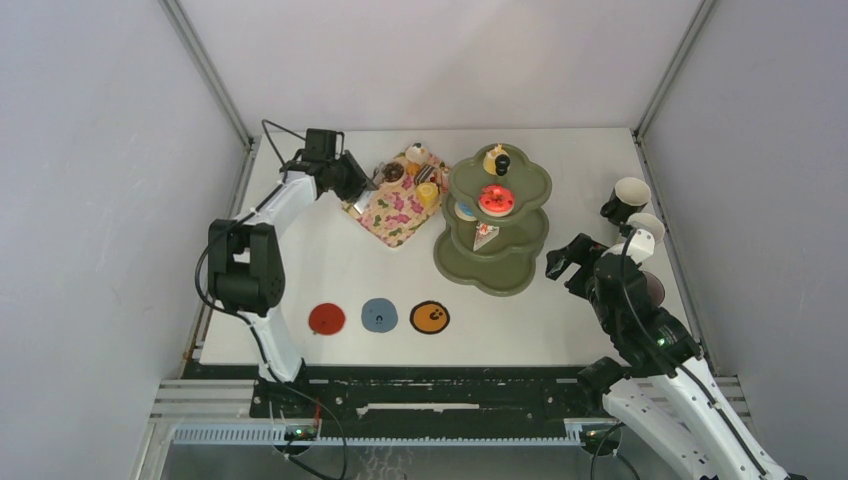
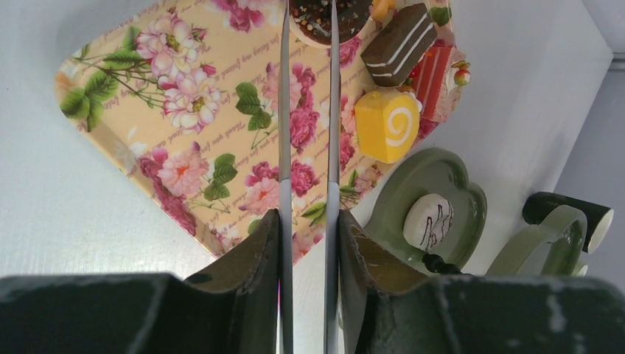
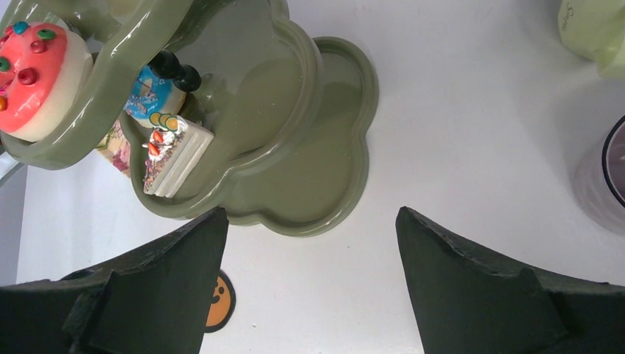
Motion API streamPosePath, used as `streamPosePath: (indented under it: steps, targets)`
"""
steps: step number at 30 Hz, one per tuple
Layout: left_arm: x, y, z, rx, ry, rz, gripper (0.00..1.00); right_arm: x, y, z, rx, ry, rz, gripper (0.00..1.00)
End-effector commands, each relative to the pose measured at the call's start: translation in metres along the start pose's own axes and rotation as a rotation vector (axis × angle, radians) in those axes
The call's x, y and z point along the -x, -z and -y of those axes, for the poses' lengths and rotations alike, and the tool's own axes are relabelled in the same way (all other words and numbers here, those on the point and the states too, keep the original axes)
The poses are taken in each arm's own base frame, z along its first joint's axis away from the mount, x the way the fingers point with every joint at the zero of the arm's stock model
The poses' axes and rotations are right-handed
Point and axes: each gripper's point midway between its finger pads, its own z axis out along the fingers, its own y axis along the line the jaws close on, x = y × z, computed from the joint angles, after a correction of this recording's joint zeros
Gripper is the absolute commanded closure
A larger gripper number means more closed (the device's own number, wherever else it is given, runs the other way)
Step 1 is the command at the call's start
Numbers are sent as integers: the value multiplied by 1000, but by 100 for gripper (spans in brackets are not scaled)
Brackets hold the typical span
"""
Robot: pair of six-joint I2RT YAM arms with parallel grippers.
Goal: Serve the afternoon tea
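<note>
Red donut (image 1: 497,200) on green stand (image 1: 503,277)

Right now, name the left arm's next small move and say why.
Probably close the left gripper a little tighter, so the metal tongs it holds pinch the chocolate donut. The blades straddle that donut on the floral tray, but I cannot tell whether they grip it. The stand has a bare bottom tier.

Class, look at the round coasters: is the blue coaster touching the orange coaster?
Apart. The top external view shows a strip of bare white table between the blue coaster and the orange coaster.
</note>
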Motion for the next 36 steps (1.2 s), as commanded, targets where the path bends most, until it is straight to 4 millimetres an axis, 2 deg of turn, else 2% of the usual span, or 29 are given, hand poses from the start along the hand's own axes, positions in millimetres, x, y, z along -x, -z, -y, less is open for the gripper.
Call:
streamPosePath:
  steps: [1,4,11,13,18,20,23,30,36]
  targets:
    - [20,40,37,-114,-34,81,92,18,7,-11,32,-33,46,8]
    - [18,56,43,-136,-51,84,97,16,6,-10,30,-35,39,8]
    - [10,103,49,-156,-135,112,100,15,5,-14,43,-40,38,8]
    - [8,125,58,-188,-189,132,100,16,5,-14,45,-41,44,8]
    - [5,192,81,-194,-358,223,100,20,5,-15,49,-37,60,8]
    - [2,223,98,-237,-415,264,100,21,4,-18,58,-40,65,8]
    - [-12,251,125,-288,-512,277,100,22,2,-23,72,-41,61,8]
    - [-52,283,175,-371,-696,241,98,19,3,-27,90,-43,47,8]
    - [-76,281,188,-393,-775,174,97,19,7,-22,79,-51,56,8]
